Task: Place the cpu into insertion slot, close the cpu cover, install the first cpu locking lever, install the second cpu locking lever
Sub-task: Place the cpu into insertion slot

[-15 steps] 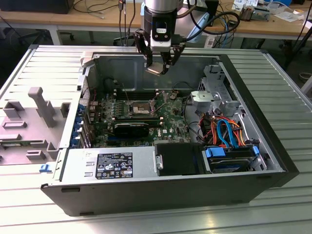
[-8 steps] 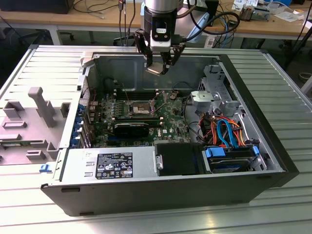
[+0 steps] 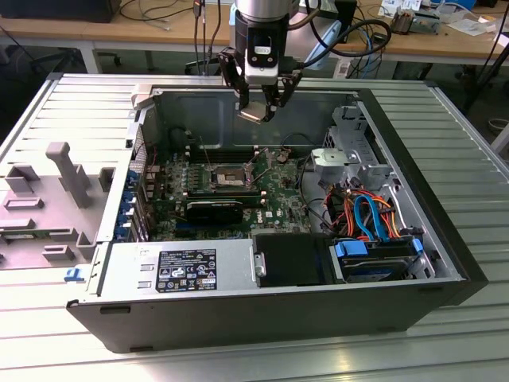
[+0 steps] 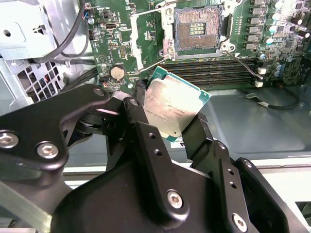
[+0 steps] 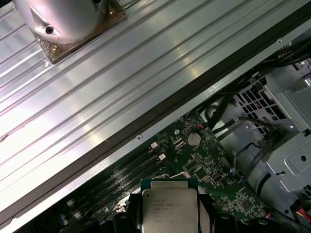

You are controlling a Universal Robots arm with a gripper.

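1. The arm reaches down from above the open computer case point(image 3: 199, 115), which stands on the ribbed metal table point(image 3: 445, 342). Its gripper point(image 3: 256, 111) points downward and hovers over the rear part of the green circuit board point(image 3: 278, 203).
2. The gripper's black fingers point(image 4: 201, 133) are clamped on the cpu point(image 4: 172, 109), pinching it by two opposite edges.
3. The cpu shows a dull silver top with a green rim. It hangs tilted in the second wrist view, clear of the board.
4. The insertion slot point(image 4: 197, 29) lies uncovered below with its dark centre exposed. It sits just beside the long black memory slots point(image 4: 209, 73) and apart from the cpu.
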